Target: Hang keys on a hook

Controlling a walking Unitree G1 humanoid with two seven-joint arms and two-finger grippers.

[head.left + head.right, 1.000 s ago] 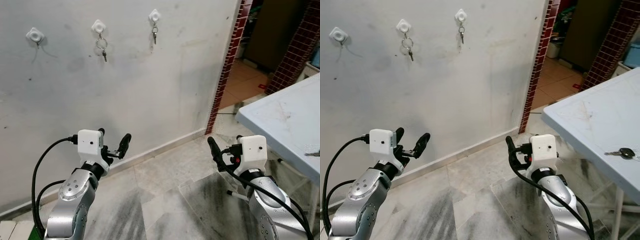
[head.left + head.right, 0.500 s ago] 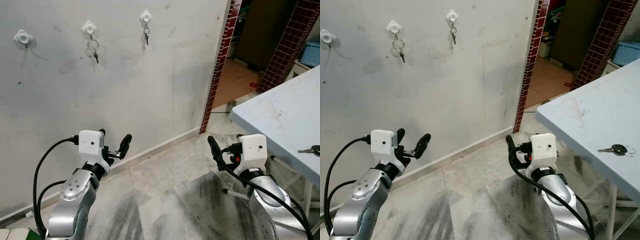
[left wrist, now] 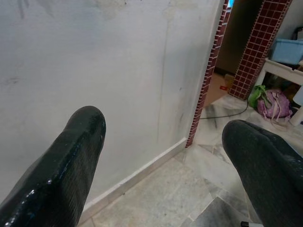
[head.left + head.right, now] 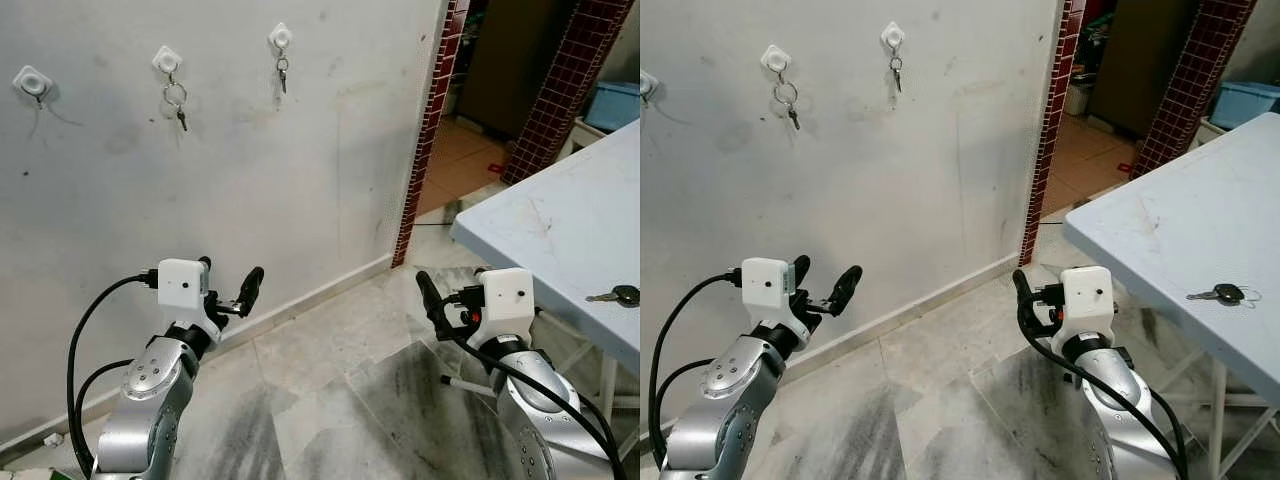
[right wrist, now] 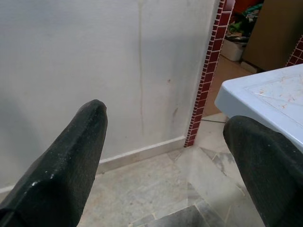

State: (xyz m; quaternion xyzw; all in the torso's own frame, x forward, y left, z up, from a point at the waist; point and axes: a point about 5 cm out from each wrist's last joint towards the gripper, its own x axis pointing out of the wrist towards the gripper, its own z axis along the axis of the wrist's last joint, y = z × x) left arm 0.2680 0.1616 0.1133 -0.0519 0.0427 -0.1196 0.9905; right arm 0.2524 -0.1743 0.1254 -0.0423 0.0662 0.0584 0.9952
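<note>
I have both arms raised in front of me over the marble floor (image 4: 330, 400). The left gripper (image 4: 228, 285) has its fingers spread wide with nothing between them, pointed toward the grey wall (image 4: 250, 180). The right gripper (image 5: 165, 156) is likewise wide open and empty — its wrist view looks past both black fingers (image 5: 71, 161) at the wall and the brick door edge (image 4: 425, 130).

The key I need (image 4: 1215, 294) lies flat on the pale blue table (image 4: 1160, 230) to my right, near its front edge, well apart from the right gripper. On the wall up left I see three white hooks: the left hook (image 4: 30, 80) looks bare, the middle hook (image 4: 167, 62) carries a ring with a key, and the right hook (image 4: 281, 38) holds another key.
</note>
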